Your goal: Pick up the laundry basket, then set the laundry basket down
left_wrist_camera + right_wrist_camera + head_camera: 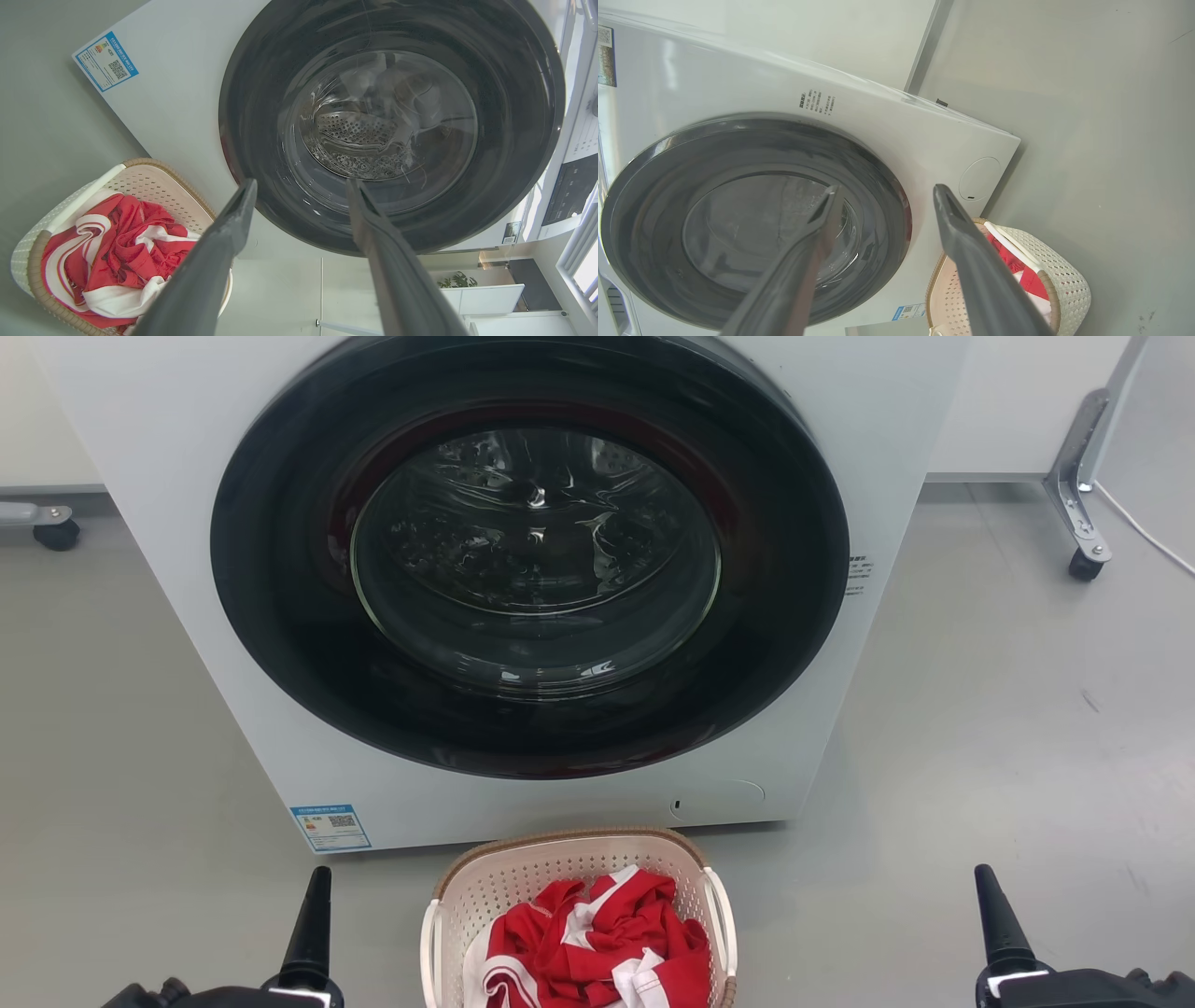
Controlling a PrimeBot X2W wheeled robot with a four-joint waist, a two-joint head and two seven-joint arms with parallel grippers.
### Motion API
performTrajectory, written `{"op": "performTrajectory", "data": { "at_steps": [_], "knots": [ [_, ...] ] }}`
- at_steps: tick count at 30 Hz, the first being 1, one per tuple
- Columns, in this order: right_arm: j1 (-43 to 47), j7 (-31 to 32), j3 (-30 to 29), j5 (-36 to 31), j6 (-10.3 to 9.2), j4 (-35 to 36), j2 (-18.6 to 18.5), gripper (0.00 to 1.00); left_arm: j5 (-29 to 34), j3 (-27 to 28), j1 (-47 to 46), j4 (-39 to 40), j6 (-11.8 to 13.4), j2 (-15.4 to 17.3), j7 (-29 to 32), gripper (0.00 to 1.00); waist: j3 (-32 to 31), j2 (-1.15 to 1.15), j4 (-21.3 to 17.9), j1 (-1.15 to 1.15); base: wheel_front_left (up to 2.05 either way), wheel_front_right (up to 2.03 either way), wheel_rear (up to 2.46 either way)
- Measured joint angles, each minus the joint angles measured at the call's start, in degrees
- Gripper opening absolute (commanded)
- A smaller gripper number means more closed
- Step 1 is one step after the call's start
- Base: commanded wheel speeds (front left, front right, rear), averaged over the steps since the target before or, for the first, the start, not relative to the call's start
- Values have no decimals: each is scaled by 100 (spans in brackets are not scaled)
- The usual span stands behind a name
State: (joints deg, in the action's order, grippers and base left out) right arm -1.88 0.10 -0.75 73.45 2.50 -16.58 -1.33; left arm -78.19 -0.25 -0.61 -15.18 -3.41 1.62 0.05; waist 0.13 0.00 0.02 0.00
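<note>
The laundry basket (523, 882) stands on the grey floor (980, 756) just in front of the washing machine (168, 616), below its round dark door (532, 551). I cannot tell whether its brown rim touches the machine. One basket, two white loop handles (724, 919), and one crumpled red-and-white garment (597, 943) inside. The machine front carries one blue-bordered sticker (331, 827) with a QR code at its lower left and one small block of print (859, 576) right of the door, both too small to read. A round flap (719, 798) sits at the lower right. The left gripper (302, 183) has its two fingers spread wide and holds nothing. The right gripper (886, 187) is likewise wide and empty. In the head view they flank the basket, apart from it. Two castors (58, 534) show behind
</note>
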Motion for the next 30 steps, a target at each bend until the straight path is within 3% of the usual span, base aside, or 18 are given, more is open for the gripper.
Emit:
{"op": "performTrajectory", "data": {
  "at_steps": [30],
  "knots": [
    [18, -620, 858, -3103, -409, 323, -190, 100, 3650, -799, 109, 443, 481, 352, -609, 100, -17, 0, -10, 0, 0, 0, 0]
  ]
}}
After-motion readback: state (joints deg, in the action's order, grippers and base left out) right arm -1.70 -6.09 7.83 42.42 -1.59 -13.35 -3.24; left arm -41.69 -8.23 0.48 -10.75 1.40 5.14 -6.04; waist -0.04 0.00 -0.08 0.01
